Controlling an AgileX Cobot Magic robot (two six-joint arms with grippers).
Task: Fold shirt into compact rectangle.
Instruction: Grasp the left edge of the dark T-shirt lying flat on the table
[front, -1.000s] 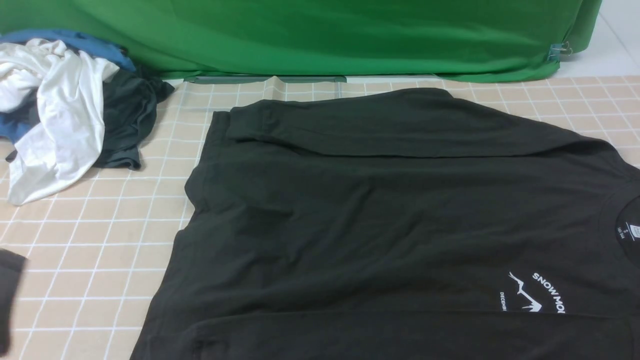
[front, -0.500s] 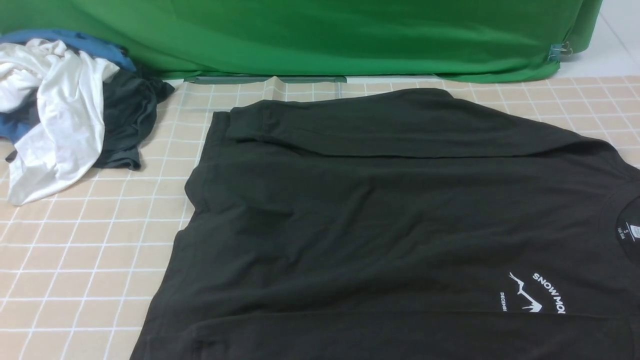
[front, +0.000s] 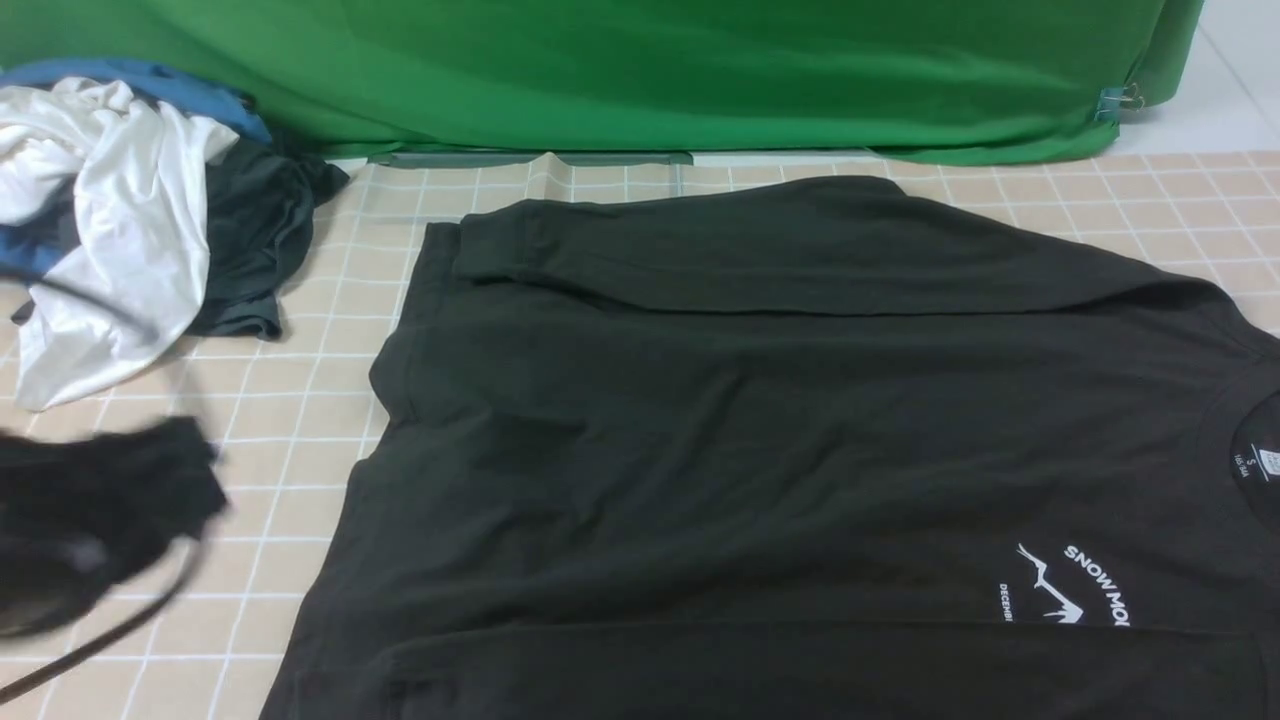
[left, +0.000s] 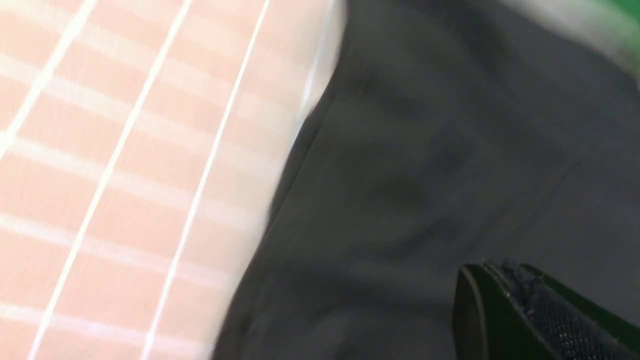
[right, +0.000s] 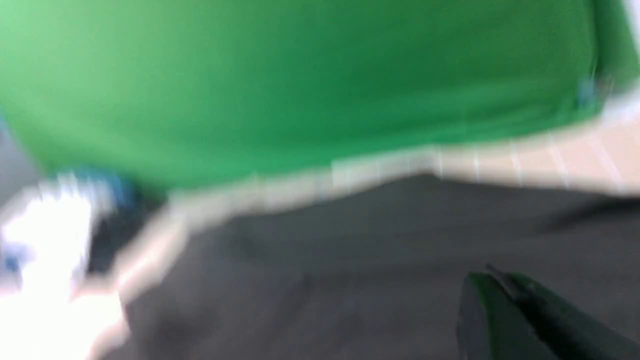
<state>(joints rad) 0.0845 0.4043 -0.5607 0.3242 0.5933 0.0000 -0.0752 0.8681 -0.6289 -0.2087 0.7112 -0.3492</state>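
Observation:
The black shirt (front: 760, 420) lies spread flat on the checked tablecloth (front: 250, 420), with its far side folded in over the body. Its white mountain logo (front: 1055, 595) and neck print (front: 1248, 462) sit at the right. My left gripper (front: 190, 475) comes in blurred at the left, just beside the shirt's left edge. In the left wrist view the left gripper (left: 500, 270) is shut with nothing in it, over the shirt (left: 425, 175) near its hem. In the blurred right wrist view my right gripper (right: 492, 274) is shut and empty above the shirt (right: 350, 270). The right gripper is out of the front view.
A pile of white, blue and dark grey clothes (front: 120, 220) lies at the back left. A green cloth backdrop (front: 640, 70) closes off the far side. Bare checked tablecloth runs between the pile and the shirt.
My left arm has swung into the front view at the left, towards the shirt's edge, blurred by motion. The shirt lies as before.

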